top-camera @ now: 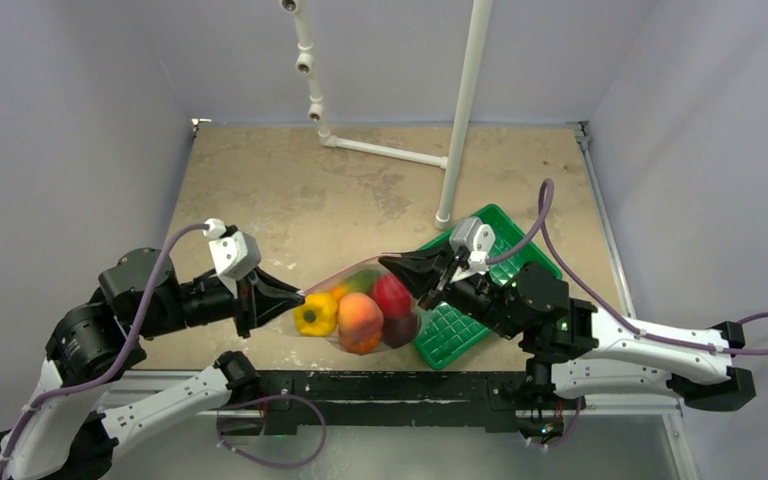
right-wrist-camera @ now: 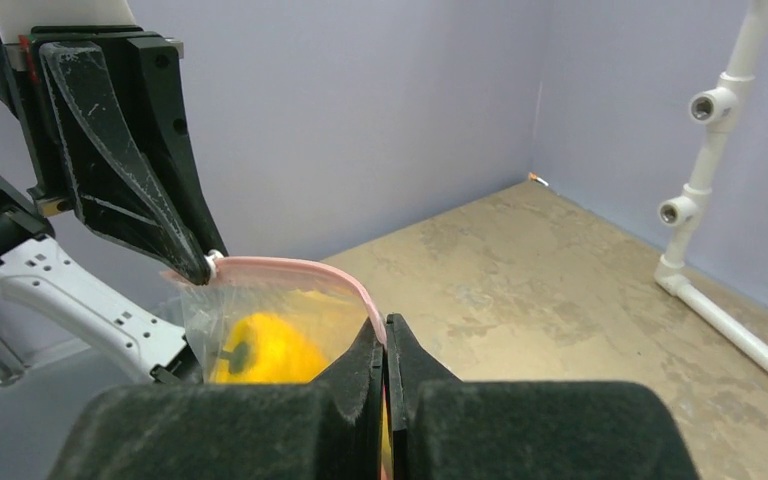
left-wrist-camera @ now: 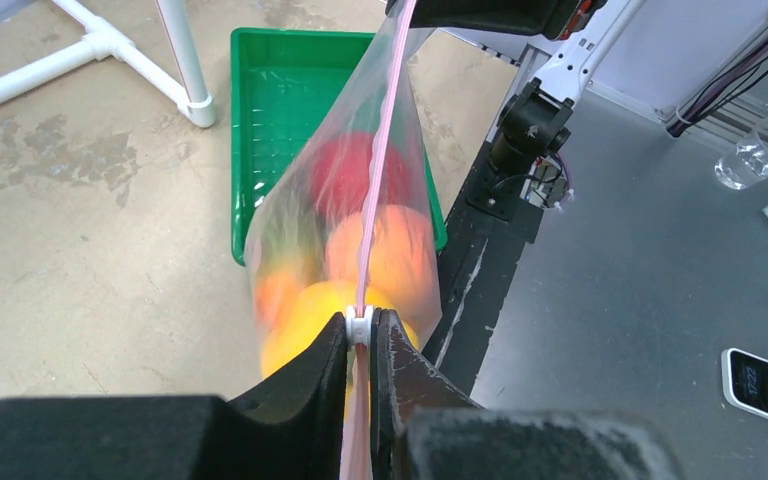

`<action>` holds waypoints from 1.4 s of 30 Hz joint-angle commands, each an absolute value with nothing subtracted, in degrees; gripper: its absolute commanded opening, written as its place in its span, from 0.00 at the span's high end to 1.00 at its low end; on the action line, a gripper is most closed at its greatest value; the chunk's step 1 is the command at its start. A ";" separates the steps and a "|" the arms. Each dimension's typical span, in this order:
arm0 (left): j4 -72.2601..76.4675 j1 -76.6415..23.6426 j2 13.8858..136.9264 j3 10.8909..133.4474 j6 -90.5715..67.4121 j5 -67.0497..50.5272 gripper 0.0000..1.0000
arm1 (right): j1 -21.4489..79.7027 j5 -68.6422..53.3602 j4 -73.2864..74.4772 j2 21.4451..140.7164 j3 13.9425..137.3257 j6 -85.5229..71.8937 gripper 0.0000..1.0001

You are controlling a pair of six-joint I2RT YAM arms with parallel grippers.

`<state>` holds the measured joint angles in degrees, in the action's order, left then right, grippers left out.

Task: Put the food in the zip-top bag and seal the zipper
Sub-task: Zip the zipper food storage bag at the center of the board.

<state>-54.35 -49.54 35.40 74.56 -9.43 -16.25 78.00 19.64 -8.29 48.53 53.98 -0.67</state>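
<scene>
Left gripper and right gripper both pinch zipper, bag of food between.
Green tray under right gripper; pipe stand behind.

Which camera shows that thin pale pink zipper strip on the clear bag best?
The left wrist view: the thin pale pink zipper strip runs straight up the frame from the left gripper. The right wrist view shows only a short curved stretch; from the top it is barely a faint line.
</scene>
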 commanded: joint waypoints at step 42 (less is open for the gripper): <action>-59.13 -49.46 35.88 72.95 -7.25 -22.29 1.00 | 77.26 -11.48 6.26 71.82 71.86 18.33 0.22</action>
